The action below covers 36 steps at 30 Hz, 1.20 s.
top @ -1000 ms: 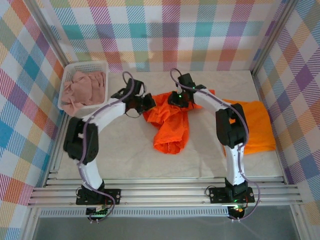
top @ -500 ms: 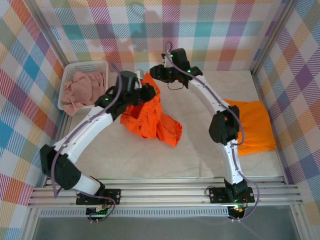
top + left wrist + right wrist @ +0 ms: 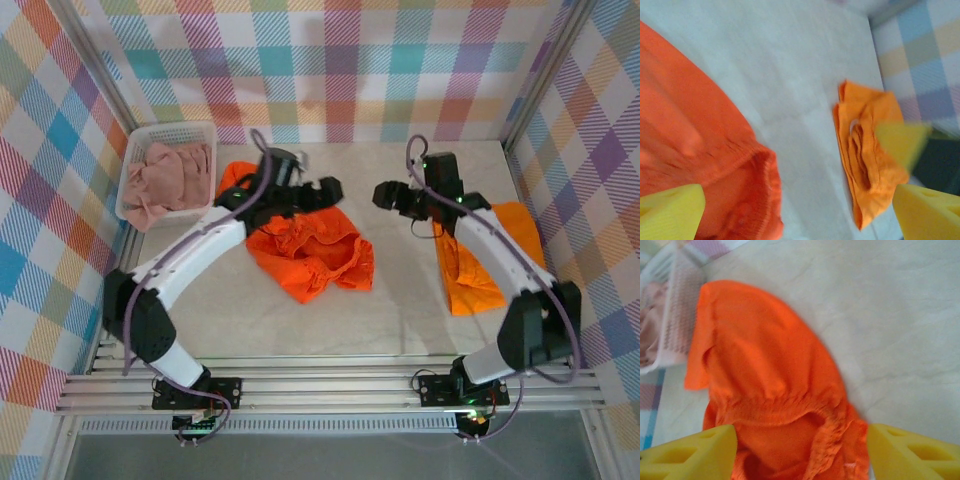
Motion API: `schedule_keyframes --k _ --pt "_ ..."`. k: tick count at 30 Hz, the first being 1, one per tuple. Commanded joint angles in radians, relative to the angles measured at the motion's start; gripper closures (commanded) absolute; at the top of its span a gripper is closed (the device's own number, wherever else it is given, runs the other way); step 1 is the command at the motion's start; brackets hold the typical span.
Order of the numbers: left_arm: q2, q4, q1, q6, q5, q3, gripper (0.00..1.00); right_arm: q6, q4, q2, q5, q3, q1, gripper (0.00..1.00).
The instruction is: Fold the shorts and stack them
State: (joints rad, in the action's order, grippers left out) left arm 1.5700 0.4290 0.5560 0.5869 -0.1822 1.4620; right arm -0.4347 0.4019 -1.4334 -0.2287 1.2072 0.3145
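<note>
Bright orange-red shorts lie crumpled on the table's middle, their gathered waistband facing my right wrist camera. Lighter orange shorts lie folded at the right, under my right arm; they also show in the left wrist view. Dusty pink shorts fill the basket. My left gripper hovers open above the orange-red shorts' far edge, its fingers holding nothing. My right gripper faces it, open and empty, its fingertips spread above bare tabletop.
The white mesh basket stands at the back left corner, and its wall shows in the right wrist view. Plaid walls enclose the table on three sides. Bare tabletop lies between the two orange garments.
Both grippers have opened and let go of the orange-red shorts, which dropped into a heap on the table. The right gripper swung right and nearer; the left gripper moved right.
</note>
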Motion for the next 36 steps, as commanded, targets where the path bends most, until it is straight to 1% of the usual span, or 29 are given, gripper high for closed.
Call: schedule_keyframes --k 1,2,5,8,13,14,17,22,27,29,31,33,34,36 --pt "-0.040 0.096 -0.051 -0.079 -0.032 -0.037 0.07 0.083 0.004 0.077 0.057 -0.071 0.136 0.27" --pt "-0.026 0.128 -0.050 -0.107 -0.032 -0.031 0.09 0.091 0.021 0.080 0.072 -0.077 0.175 0.26" --pt "0.026 0.192 -0.046 -0.144 -0.007 -0.029 0.15 0.070 0.055 0.073 0.121 -0.091 0.249 0.25" --pt "0.063 0.185 -0.032 -0.160 0.043 -0.057 0.20 0.056 0.046 0.077 0.153 -0.130 0.284 0.25" --pt "0.168 0.253 0.027 -0.208 0.137 -0.003 0.22 0.045 0.058 0.111 0.192 -0.169 0.287 0.23" --pt "0.190 0.280 0.040 -0.213 0.169 0.017 0.23 0.048 0.061 0.124 0.207 -0.177 0.287 0.19" --pt "0.244 0.341 0.079 -0.229 0.287 0.056 0.24 0.060 0.070 0.155 0.243 -0.194 0.287 0.14" --pt "0.304 0.412 0.131 -0.249 0.454 0.100 0.24 0.072 0.086 0.184 0.264 -0.213 0.287 0.13" --pt "0.366 0.424 0.168 -0.252 0.575 0.136 0.28 0.063 0.080 0.192 0.253 -0.224 0.286 0.13" --pt "0.387 0.410 0.175 -0.254 0.605 0.145 0.31 0.060 0.075 0.195 0.245 -0.228 0.287 0.13" --pt "0.407 0.406 0.178 -0.260 0.626 0.156 0.37 0.059 0.073 0.199 0.239 -0.232 0.287 0.13" --pt "0.425 0.411 0.179 -0.265 0.656 0.172 0.40 0.059 0.074 0.203 0.236 -0.233 0.287 0.13" --pt "0.434 0.417 0.179 -0.270 0.678 0.180 0.43 0.060 0.075 0.207 0.236 -0.235 0.287 0.13" --pt "0.441 0.422 0.180 -0.280 0.718 0.191 0.45 0.059 0.075 0.213 0.235 -0.242 0.286 0.13"
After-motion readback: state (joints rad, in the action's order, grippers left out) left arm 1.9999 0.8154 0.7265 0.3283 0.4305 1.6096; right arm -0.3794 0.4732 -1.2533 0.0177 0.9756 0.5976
